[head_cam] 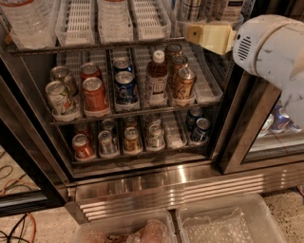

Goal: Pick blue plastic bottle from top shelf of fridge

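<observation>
A: Items, nearest: clear plastic bins, then fridge [156,187], steel base. Above it are two can racks [118,113], their rows kept in lanes so the fronts face out.
B: The top shelf [95,46]?
A: White dividers [80,19] separate its lanes. Blue plastic bottle [228,6] sits at the far right corner, cut off by the upper edge.
B: The arm?
A: Gripper [192,34] is level, pointing left at the shelf's front right edge, just below the bottle. Spread or closed: cannot tell.

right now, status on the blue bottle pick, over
Gripper at right end of top shelf, level with its front rail. Blue plastic bottle just above it in view, mostly cropped. Silver can alongside.
</observation>
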Robot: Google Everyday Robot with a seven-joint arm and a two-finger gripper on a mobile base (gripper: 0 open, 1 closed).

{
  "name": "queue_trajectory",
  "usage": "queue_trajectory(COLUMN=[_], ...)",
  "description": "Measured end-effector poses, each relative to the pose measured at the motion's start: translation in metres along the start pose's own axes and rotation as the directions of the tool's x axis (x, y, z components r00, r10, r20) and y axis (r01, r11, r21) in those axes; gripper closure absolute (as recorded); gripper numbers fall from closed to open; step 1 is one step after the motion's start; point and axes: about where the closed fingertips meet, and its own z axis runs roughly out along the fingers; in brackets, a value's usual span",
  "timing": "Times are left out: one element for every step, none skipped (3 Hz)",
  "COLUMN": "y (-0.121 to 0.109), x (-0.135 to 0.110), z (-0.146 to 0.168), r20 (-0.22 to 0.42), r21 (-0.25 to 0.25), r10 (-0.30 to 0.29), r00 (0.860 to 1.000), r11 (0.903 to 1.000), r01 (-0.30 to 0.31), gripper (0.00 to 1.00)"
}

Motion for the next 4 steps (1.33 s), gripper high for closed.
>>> queue_trajectory(y=[-0.002,-0.006,-0.006,0.001], x=[-0.003,-0.003,0.002,0.009], z=[0.002,0.002,0.005,0.008], r20=[0.043,0.069,0.082,0.090], r21=[-0.014,-0.019,-0.024,-0.034], r10=[0.005,0.000,-0.016,-0.031], r00=[0.999,0.998,0.996,0.995], r11=[0.9999,0.9998,0.9995,0.9988], r01=[-0.004,0.002,0.018,0.034], gripper=[0.00,0.13,0.14,0.01])
